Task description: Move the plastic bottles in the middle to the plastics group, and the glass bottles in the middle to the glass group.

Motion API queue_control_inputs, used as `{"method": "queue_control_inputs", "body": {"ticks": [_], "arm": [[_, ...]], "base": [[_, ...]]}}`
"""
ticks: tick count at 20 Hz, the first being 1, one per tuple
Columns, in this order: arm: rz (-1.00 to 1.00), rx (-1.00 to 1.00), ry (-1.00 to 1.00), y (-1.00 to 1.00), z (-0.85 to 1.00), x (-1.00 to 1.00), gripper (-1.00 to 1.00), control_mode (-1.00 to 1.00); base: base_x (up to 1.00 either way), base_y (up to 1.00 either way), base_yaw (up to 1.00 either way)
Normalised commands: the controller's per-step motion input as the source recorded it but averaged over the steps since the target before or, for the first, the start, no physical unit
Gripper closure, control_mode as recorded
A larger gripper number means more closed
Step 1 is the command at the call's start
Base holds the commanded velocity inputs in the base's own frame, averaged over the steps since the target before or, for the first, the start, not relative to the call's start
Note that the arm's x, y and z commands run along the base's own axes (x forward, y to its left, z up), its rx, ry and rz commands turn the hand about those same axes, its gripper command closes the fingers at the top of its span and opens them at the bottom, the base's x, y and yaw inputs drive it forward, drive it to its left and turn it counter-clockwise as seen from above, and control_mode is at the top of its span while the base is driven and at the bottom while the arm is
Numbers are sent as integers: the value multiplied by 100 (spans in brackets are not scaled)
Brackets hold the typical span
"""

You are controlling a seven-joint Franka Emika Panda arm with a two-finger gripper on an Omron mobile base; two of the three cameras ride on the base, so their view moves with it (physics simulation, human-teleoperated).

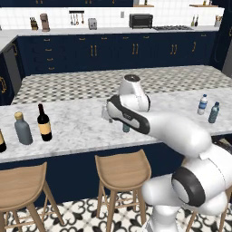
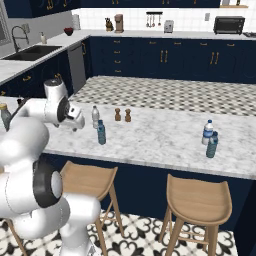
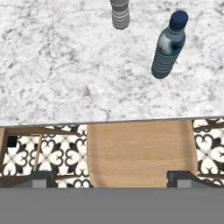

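A teal plastic bottle (image 3: 168, 48) with a dark cap and a clear greyish plastic bottle (image 2: 95, 117) with a white cap stand in the middle of the marble counter (image 1: 77, 124). My gripper (image 3: 113, 178) hovers open and empty over the counter's front edge, short of both, the teal bottle (image 2: 101, 132) being the nearer. The tall black wine bottle (image 1: 44, 122) stands at the left, right beside the squat grey bottle (image 1: 22, 129) and a dark bottle (image 1: 1, 142) of the glass group. The plastics group, a clear bottle (image 1: 202, 104) and a teal bottle (image 1: 214, 112), stands at the right.
Two small brown shakers (image 2: 122, 115) stand just behind the middle bottles. Wooden stools (image 3: 140, 151) line the counter's near side, one directly below my hand. My own arm (image 1: 149, 122) hides part of the counter's middle in the left base view.
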Motion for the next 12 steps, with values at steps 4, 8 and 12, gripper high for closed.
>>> {"method": "queue_control_inputs", "body": {"ticks": [4, 8, 12], "arm": [[-1, -24, 19, -100, 0, 31, -100, -100], [0, -7, 6, -100, -7, 46, -100, -100], [1, 1, -8, -54, 0, 38, -100, -100]], "base": [[0, 0, 0], [0, 0, 0], [0, 0, 0]]}}
